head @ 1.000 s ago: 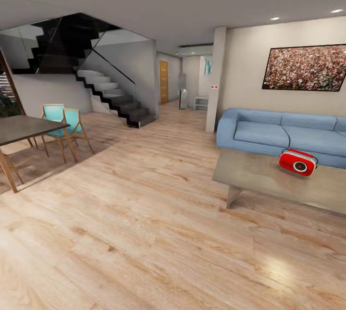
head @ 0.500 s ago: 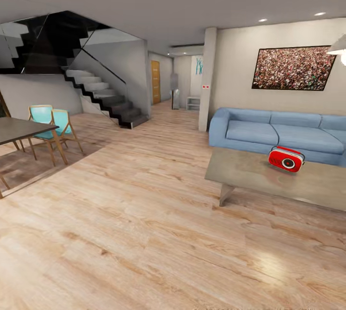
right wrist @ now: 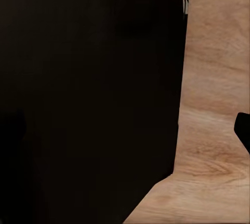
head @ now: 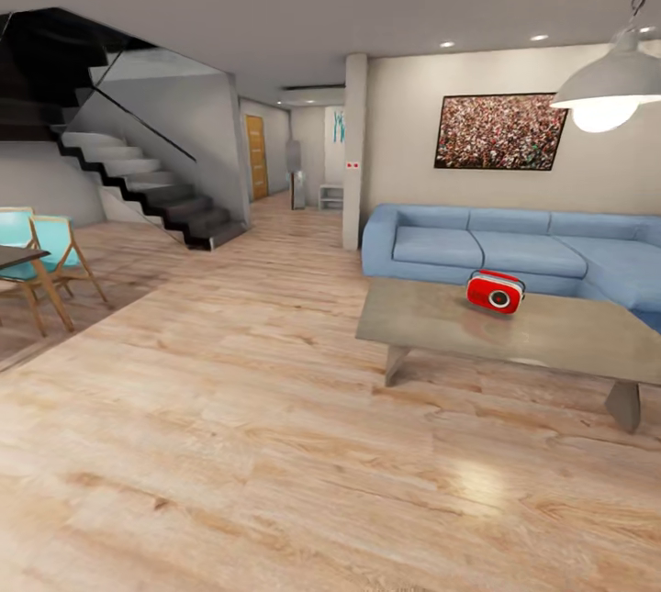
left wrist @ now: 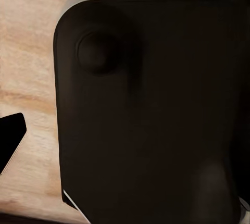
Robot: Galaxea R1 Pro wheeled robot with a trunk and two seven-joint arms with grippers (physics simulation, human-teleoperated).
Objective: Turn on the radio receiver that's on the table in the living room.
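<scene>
Neither pincer's fingers could be made out clearly: each wrist view looked onto a large dark body of the robot with light wood floor (right wrist: 213,130) beside it, so whether the left and right grippers were released or clenched could not be told.

From the head view, the radio receiver (head: 496,291) stood upright on the table (head: 441,326), near the table's far edge, toward the sofa. Its long axis ran roughly along the table's length, and its round dark dial faced the camera. The blue sofa (head: 477,248) sat just behind the table, under a wide crowd picture (head: 500,131). A pendant lamp (head: 606,87) hung above the table's right part. Open plank floor lay between the camera and the table. Well left of the table were a staircase (head: 151,184) and teal chairs (head: 46,248).
</scene>
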